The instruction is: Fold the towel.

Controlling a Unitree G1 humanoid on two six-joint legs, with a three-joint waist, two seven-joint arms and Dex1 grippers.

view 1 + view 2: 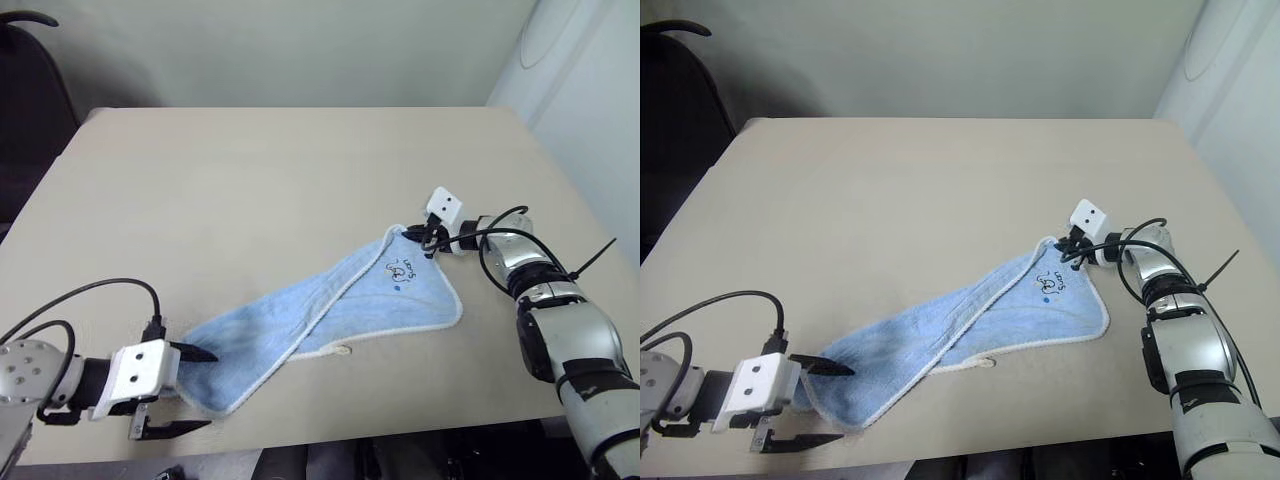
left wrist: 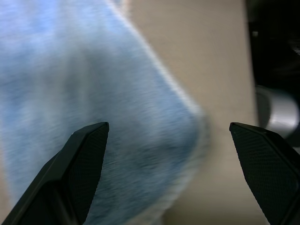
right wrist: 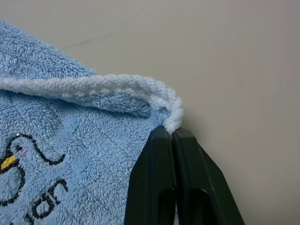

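The towel (image 1: 330, 310), light blue with white edging, lies in a long diagonal strip on the beige table (image 1: 250, 170). Its printed logo (image 1: 400, 270) faces up near the far right corner, and a small white loop (image 1: 343, 350) sticks out of the near edge. My right gripper (image 1: 428, 238) is shut on that far right corner; in the right wrist view the black fingertips (image 3: 161, 140) pinch the white edging (image 3: 93, 84). My left gripper (image 1: 210, 390) is open at the near left corner, one finger over the cloth and one just off its edge. The towel corner (image 2: 140, 154) lies between those fingers.
The table's front edge (image 1: 300, 440) runs just beneath the left gripper. A dark chair (image 1: 30, 110) stands past the table's back left corner. A pale wall (image 1: 590, 90) is close along the right side.
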